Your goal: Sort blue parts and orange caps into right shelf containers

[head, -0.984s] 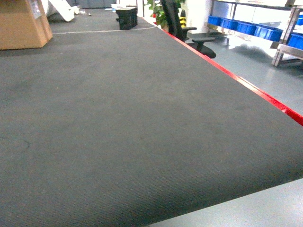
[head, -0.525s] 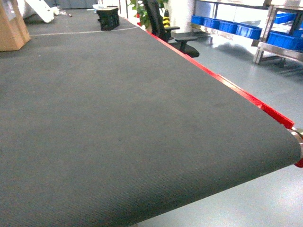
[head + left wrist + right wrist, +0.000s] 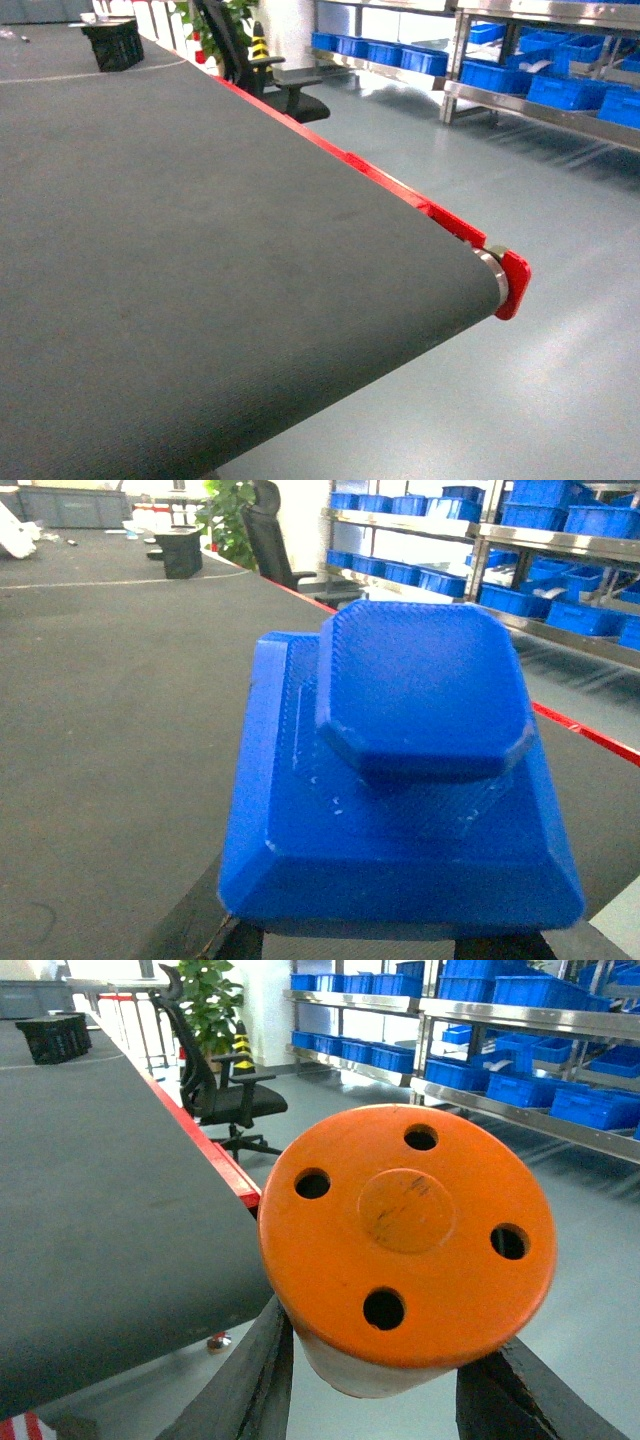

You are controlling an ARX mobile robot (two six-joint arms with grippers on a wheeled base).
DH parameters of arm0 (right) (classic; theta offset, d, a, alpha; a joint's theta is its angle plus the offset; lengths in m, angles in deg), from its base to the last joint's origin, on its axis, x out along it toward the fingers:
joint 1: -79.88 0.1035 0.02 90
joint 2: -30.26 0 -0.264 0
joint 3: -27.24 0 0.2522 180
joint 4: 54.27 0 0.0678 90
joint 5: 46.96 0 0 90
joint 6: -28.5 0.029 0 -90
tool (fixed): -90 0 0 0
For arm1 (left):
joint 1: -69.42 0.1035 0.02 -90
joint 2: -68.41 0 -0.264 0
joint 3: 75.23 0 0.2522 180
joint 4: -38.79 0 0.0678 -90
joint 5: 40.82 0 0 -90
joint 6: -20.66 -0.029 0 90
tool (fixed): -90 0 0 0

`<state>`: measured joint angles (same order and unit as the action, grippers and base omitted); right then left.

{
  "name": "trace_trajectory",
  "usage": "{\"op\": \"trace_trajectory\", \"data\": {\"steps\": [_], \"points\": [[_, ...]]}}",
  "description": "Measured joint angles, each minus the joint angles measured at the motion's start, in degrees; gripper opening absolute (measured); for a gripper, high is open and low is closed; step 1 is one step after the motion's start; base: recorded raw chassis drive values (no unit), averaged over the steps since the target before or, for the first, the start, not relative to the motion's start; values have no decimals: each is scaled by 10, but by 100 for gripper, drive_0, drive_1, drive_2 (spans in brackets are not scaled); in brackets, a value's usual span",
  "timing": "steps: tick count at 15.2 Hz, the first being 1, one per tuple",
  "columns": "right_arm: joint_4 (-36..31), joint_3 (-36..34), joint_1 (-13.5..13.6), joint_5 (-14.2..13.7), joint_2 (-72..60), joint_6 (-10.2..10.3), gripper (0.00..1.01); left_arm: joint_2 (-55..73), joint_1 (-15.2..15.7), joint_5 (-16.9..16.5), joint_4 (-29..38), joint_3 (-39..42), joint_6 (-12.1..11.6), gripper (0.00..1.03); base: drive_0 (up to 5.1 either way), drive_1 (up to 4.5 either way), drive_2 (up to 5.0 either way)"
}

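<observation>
A blue part (image 3: 400, 780), blocky with a stubby knob on top, fills the left wrist view; my left gripper (image 3: 370, 942) is shut on its base above the dark belt. In the right wrist view my right gripper (image 3: 388, 1385) is shut on an orange cap (image 3: 405, 1235), flat-topped with several small holes, held past the belt's edge over the floor. The shelf (image 3: 545, 108) of steel stands at the far right with its blue containers (image 3: 566, 92) in rows; the same containers (image 3: 590, 1105) show behind the cap. Neither gripper appears in the head view.
A dark conveyor belt (image 3: 180, 250) with a red side rail (image 3: 380, 180) ends in a red cap at the roller (image 3: 512, 282). Grey floor lies between belt and shelf. A black office chair (image 3: 270, 85) and a plant stand at the back.
The head view has swung to the right: the cardboard box has left the frame, the belt's end with its red roller cap has come into view, and the shelf looks nearer.
</observation>
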<state>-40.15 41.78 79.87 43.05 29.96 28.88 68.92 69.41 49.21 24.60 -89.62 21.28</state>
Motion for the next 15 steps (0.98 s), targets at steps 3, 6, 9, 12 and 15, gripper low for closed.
{"op": "trace_trajectory", "data": {"steps": [3, 6, 9, 12, 15], "points": [[0, 0, 0, 0, 0, 0, 40, 0, 0, 0, 0, 0, 0, 41, -177, -177, -177], [0, 0, 0, 0, 0, 0, 40, 0, 0, 0, 0, 0, 0, 41, -177, -177, -177], [0, 0, 0, 0, 0, 0, 40, 0, 0, 0, 0, 0, 0, 41, -172, -172, -172], [0, 0, 0, 0, 0, 0, 40, 0, 0, 0, 0, 0, 0, 41, -161, -161, -161], [0, 0, 0, 0, 0, 0, 40, 0, 0, 0, 0, 0, 0, 41, -161, -161, -161]]}}
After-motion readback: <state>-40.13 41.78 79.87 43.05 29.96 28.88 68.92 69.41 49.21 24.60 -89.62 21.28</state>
